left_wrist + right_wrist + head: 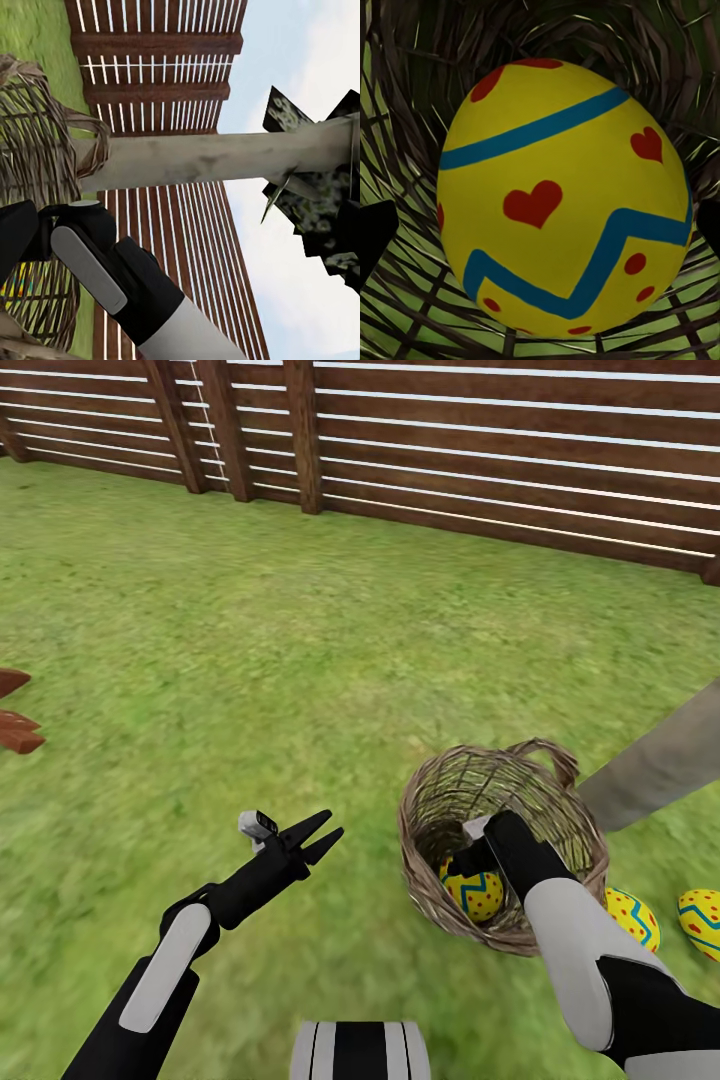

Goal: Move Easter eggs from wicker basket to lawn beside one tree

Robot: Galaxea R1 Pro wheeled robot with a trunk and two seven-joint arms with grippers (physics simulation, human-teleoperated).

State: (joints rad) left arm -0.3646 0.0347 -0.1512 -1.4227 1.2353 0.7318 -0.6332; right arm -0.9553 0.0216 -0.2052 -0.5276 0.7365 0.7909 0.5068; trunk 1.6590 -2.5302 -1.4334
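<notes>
1. Your right pincer (478, 852) is down inside the basket (430, 810), jaws apart either side of the last egg (562, 199), not yet clamped.
2. Two eggs (632, 916) lie on the lawn (250, 660) beside the trunk (660, 765); your goal spot.
3. Left pincer (322, 835) hovers spread, empty.

the lawn (250, 640), mottled green grass, fills most of the head view and runs up to the brown slatted fence (480, 450) along the top of the frame. at lower right the wicker basket (430, 880) stands upright on the grass. just right of it, at the lower right edge, two easter eggs (633, 916) (702, 920) lie on the grass side by side. the pale tree trunk (660, 765) meets the grass behind the basket, at the right edge.
</notes>
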